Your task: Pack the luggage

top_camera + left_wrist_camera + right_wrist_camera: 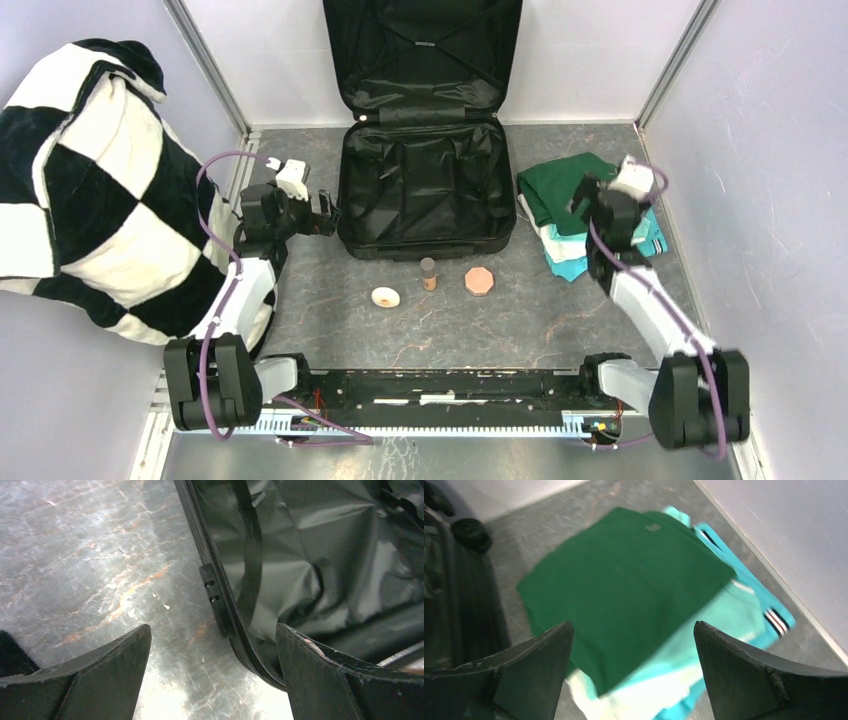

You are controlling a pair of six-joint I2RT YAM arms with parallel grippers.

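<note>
The luggage (425, 185) lies open at the back of the table (330, 320); its bottom half is flat and its lid stands up against the back wall; the inside is black and shiny, with straps across it.

The left gripper (323, 214) is just beside the left side of the luggage, near the front corner; in the left wrist view the zipper edge of the case runs up between its two fingers, with the bare table under one finger and the black lining under the other; its fingers are spread as wide as they go, and it holds nothing; I cannot tell if it touches the edge.

The right gripper (585, 197) is on the other side of the luggage, over a pile of folded clothes (560, 190) with a green top on it; the pile sits just to the right of the case; this gripper's fingers are spread wide too, with nothing between them but air; one small wheel (471, 534) of the case shows at the corner of its view.

A big black-and-white blanket (90, 200) hangs at the left; a white ring (385, 297), a little brown bottle (428, 273) and a pink block (480, 281) sit in front of the case.
</note>
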